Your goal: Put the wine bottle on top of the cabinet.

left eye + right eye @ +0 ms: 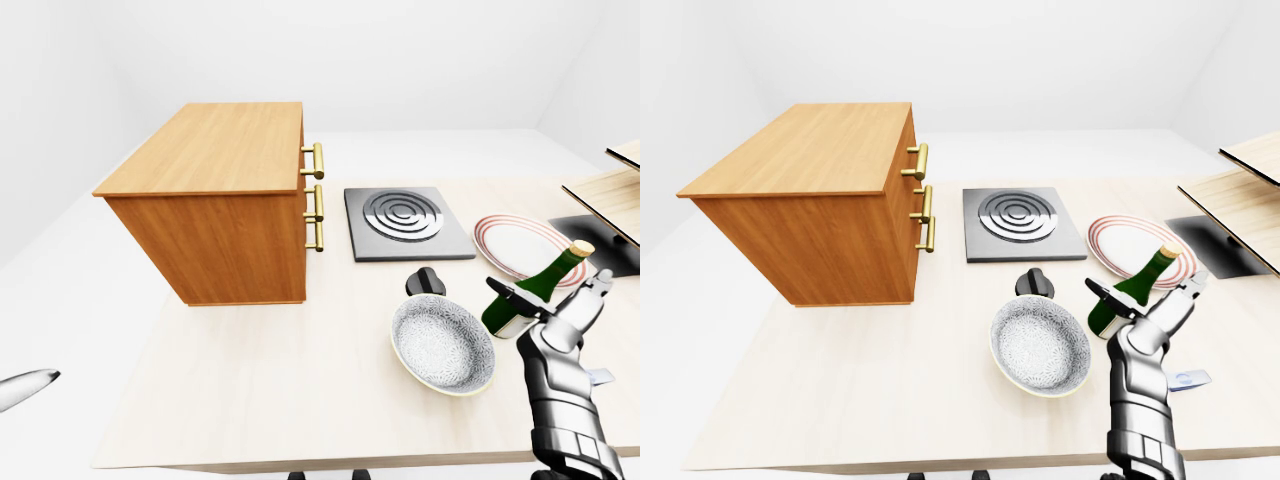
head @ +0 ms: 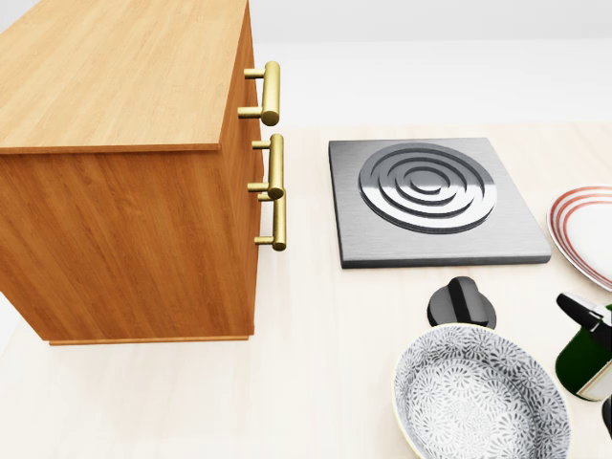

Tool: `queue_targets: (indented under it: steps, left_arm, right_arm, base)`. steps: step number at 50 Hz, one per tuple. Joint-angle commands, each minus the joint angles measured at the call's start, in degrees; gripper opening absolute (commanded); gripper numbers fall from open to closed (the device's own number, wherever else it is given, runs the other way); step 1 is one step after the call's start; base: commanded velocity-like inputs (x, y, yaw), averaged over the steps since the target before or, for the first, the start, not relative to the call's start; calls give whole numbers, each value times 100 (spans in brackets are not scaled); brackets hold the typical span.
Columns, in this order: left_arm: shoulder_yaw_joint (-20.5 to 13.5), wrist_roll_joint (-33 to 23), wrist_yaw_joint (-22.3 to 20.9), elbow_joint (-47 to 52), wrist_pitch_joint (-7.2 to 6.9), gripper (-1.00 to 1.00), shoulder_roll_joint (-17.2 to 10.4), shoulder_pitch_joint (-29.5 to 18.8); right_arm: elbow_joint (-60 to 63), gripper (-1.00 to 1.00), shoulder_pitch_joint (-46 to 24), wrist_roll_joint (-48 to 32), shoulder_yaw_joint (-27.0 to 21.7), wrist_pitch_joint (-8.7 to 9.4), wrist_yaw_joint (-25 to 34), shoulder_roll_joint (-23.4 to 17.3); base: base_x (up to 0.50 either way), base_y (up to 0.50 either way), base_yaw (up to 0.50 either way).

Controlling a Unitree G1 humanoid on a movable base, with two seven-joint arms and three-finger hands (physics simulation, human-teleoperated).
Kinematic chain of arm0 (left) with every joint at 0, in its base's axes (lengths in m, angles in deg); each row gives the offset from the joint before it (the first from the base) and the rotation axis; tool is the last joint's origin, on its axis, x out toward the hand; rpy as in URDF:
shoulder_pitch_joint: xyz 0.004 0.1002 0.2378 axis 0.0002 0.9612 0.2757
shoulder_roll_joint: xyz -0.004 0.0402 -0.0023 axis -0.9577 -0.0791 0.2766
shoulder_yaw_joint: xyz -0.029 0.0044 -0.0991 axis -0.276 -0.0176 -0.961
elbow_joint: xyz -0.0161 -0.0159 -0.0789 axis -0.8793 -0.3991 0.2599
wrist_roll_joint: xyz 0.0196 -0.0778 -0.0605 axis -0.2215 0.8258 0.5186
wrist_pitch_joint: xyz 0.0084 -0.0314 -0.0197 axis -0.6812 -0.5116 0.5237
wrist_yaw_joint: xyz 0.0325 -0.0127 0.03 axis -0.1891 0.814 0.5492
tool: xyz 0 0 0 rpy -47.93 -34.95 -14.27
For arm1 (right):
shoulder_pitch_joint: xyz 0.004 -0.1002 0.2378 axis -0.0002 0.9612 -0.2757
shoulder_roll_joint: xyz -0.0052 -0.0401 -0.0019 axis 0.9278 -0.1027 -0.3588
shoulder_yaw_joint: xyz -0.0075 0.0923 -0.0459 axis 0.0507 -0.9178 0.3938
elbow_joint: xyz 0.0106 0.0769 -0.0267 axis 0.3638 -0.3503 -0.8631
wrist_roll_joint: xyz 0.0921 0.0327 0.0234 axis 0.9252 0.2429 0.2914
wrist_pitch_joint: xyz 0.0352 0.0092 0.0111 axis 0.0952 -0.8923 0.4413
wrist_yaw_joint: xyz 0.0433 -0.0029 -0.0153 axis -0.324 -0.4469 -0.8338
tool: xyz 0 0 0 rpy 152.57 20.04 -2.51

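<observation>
The green wine bottle (image 1: 545, 277) with a gold cap leans tilted at the right of the left-eye view, beside a red-rimmed plate (image 1: 520, 245). My right hand (image 1: 550, 300) has its fingers closed round the bottle's lower body; a black finger (image 1: 508, 294) crosses in front of it. The bottle's base also shows at the right edge of the head view (image 2: 585, 359). The wooden cabinet (image 1: 215, 145), with a flat top and brass handles (image 1: 316, 190), stands at the left of the table. A silver tip of my left hand (image 1: 25, 388) shows at the bottom left, far from everything.
A patterned bowl (image 1: 442, 345) lies just left of my right hand. A black knob (image 1: 425, 282) and a grey burner plate (image 1: 405, 222) sit behind the bowl, to the right of the cabinet. A wooden shelf (image 1: 610, 195) and a dark mat (image 1: 600, 240) are at the right edge.
</observation>
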Motion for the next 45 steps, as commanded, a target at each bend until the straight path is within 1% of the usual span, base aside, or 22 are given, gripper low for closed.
queue_targets:
  steps: [1,12,20,39,40,41,42,43,45]
  left_arm:
    - [7,-18,-12,-3,0,100,5,-2]
    - [-26,38,-22,-9,0,100,16,2]
    - [-48,77,-1,7,0,100,0,16]
    - [-50,87,18,18,0,100,-21,3]
    - [-51,83,20,20,0,100,-22,4]
    - [-55,91,20,23,0,100,-21,3]
    - [-50,84,19,23,0,100,-21,5]
    - [-46,79,19,20,0,100,-20,4]
    - [-41,74,19,17,0,100,-20,3]
  right_arm:
    - [-309,100,-169,16,76,0,0,-91]
    - [-685,100,-290,100,78,0,0,-236]
    - [-1101,100,-428,109,161,0,0,-298]
    - [-1637,100,-703,175,299,0,0,-452]
    - [-1643,36,-708,178,303,0,0,-453]
    - [-1643,-9,-710,180,306,0,0,-456]
    - [-1651,-80,-714,197,301,0,0,-456]
    - [-1661,-84,-716,197,306,0,0,-459]
    - [-1692,-84,-711,199,308,0,0,-465]
  base:
    - [0,0,0]
    - [0,0,0]
    - [0,0,0]
    - [0,0,0]
    - [0,0,0]
    - [0,0,0]
    - [0,0,0]
    - [0,0,0]
    - [0,0,0]
